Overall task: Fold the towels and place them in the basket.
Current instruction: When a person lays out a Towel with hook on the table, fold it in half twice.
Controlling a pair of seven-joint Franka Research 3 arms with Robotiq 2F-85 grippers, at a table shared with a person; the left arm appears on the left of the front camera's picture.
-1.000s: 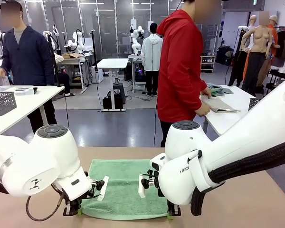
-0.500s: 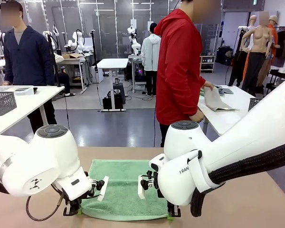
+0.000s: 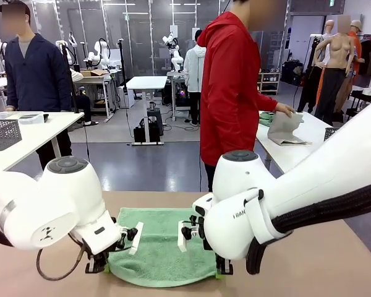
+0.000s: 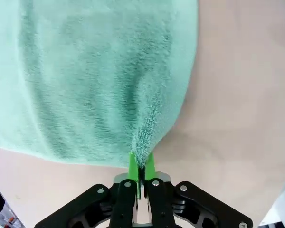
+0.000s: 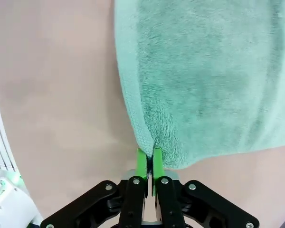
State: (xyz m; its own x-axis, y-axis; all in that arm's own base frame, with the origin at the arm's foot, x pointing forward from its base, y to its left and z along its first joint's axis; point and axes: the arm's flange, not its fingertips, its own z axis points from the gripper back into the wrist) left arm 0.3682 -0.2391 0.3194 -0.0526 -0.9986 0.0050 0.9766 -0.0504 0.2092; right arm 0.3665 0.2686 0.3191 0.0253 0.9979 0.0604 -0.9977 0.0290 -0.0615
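1. Left gripper (image 4: 141, 166) and right gripper (image 5: 149, 161), each clamped on a near corner of the mint green towel (image 3: 161, 247), sit slightly higher than 1 second earlier.
2. Towel spreads away from both grippers across the table (image 3: 334, 266).
3. Count: 2 grippers, 1 green towel, and 1 grey towel (image 3: 283, 129), now raised in a person's hand (image 3: 285, 111) behind.

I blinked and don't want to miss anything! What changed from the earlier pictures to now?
Both arms rose slightly, pulling the near edge of the green towel up from the table. The person in red lifted a grey towel off the side table. Unchanged: the left gripper and right gripper stay shut on the green towel's near corners; its far part lies flat.
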